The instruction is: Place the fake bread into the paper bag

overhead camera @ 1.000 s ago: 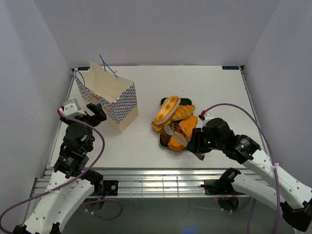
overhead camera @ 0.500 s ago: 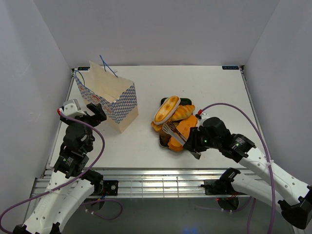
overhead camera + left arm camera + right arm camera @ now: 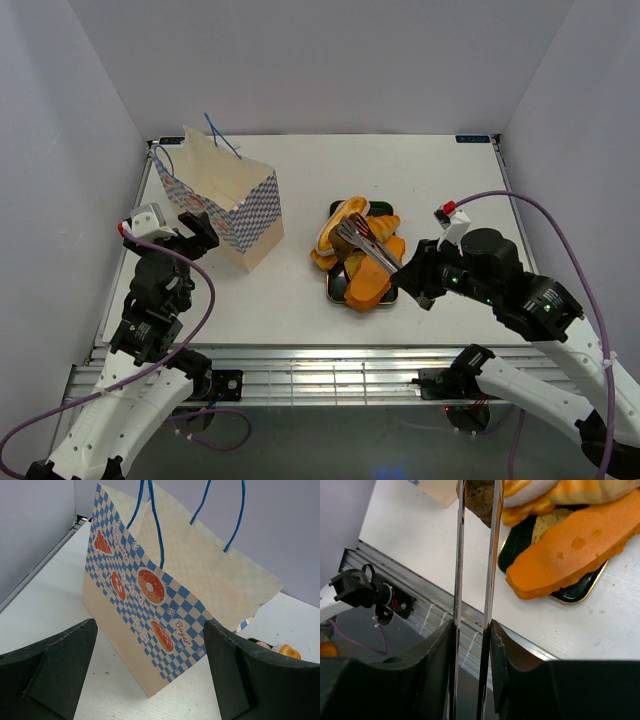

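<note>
The fake bread [image 3: 366, 275] lies in a pile on the black tray [image 3: 580, 587] on the surface [image 3: 440, 170]. The right hand [image 3: 410, 272] pinches the silver tongs [image 3: 368, 250]. A brown piece [image 3: 479, 500] sits between their tips. The paper bag [image 3: 225, 200] stands well apart on the left. The left hand [image 3: 195, 232] is spread wide near it.

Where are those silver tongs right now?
In the overhead view, the tongs sit right of centre, clamped in the right gripper, their tips over the bread pile on the black tray.
</note>
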`<control>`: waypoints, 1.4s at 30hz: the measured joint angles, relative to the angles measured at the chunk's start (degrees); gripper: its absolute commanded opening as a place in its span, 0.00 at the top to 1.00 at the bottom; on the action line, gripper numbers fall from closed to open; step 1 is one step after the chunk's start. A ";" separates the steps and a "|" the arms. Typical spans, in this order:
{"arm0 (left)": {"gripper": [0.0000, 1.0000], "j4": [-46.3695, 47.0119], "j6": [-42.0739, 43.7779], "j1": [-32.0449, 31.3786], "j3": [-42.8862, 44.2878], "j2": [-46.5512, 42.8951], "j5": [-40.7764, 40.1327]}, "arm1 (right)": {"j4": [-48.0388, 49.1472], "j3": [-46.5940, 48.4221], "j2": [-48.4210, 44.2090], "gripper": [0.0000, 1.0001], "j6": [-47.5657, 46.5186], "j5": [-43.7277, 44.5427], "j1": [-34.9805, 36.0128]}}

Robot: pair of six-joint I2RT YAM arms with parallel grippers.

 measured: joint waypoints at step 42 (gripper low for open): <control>0.03 -0.39 -0.61 -1.51 0.00 -0.13 0.42 | 18.36 46.07 49.51 0.66 -8.39 -16.68 0.00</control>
